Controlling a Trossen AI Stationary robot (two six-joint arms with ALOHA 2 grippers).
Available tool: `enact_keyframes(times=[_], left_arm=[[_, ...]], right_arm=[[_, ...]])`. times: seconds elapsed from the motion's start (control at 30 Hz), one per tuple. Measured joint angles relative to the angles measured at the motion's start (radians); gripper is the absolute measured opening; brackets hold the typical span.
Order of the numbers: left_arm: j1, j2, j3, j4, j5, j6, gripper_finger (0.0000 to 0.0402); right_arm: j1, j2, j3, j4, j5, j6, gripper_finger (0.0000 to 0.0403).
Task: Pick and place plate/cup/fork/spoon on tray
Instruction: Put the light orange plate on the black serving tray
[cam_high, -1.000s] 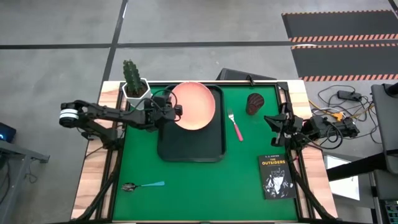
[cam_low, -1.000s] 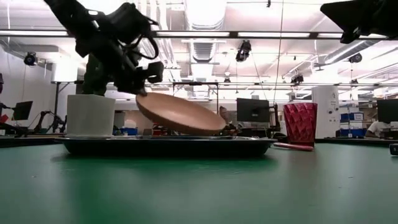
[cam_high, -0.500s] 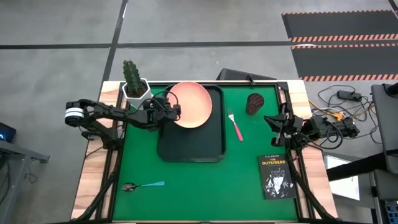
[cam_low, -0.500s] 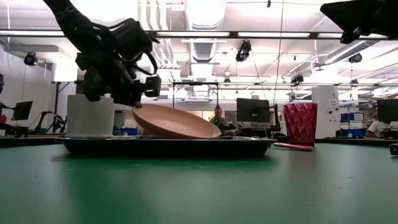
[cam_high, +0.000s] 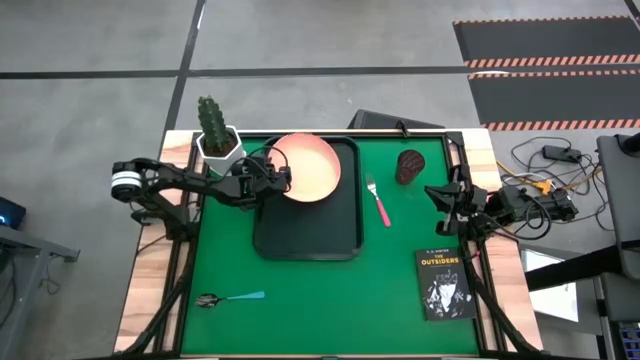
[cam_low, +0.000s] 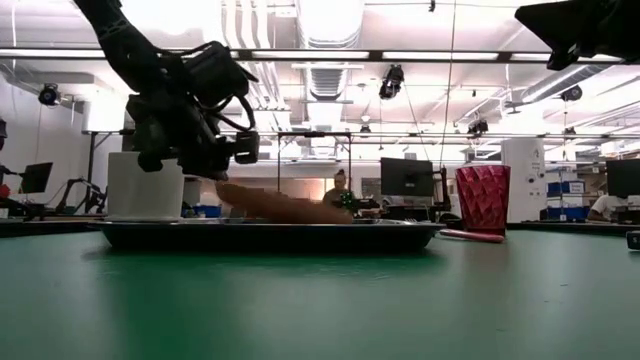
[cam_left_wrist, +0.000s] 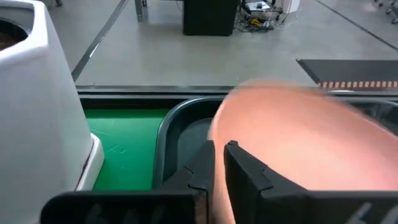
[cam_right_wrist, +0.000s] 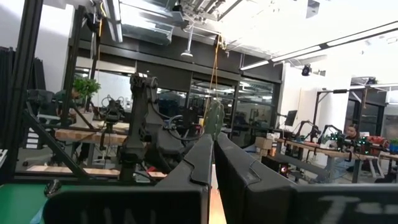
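Observation:
The salmon-pink plate (cam_high: 308, 165) lies tilted over the far part of the dark tray (cam_high: 305, 235), with my left gripper (cam_high: 277, 181) shut on its left edge. In the low view the plate (cam_low: 285, 207) slopes down from the gripper (cam_low: 222, 168) to the tray (cam_low: 270, 235). The maroon cup (cam_high: 410, 166) stands on the green mat right of the tray. The pink-handled fork (cam_high: 379, 201) lies between them. The blue-handled spoon (cam_high: 230, 298) lies near the front left. My right gripper (cam_high: 437, 192) is shut and empty, raised at the table's right. My left gripper pinches the plate's rim (cam_left_wrist: 222, 127) at its left edge between its two fingers (cam_left_wrist: 244, 163). The fingers come from the table's left, slanting a little down. The held edge is raised and the plate's right part (cam_low: 335, 213) rests on the tray.
A white hexagonal cactus pot (cam_high: 218, 140) stands just left of the tray's far corner, close to my left arm, and fills the left of the left wrist view (cam_left_wrist: 37, 106). A small black book (cam_high: 443, 284) lies at the front right.
My left gripper has gone down and a little toward the table's left edge, still shut on the plate. The plate's held left edge has sunk, so it lies flatter, and its right part has stayed on the tray.

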Motion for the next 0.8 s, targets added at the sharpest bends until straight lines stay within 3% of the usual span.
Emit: enact_keyframes(times=[0.3,0.53,0.8], left_arm=[[-0.001,0.0,0.003,0.001,0.013,0.0,0.0047],[-0.003,0.057,0.005,0.178,0.215,0.086,0.0047],[-0.003,0.203,0.023,0.204,0.262,0.078,0.0047]], right_arm=[[0.0,0.0,0.0,0.0,0.0,0.0,0.0009],[0.0,0.0,0.0,0.0,0.0,-0.002,0.0009],[0.0,0.0,0.0,-0.005,0.0,-0.001,0.0009]])
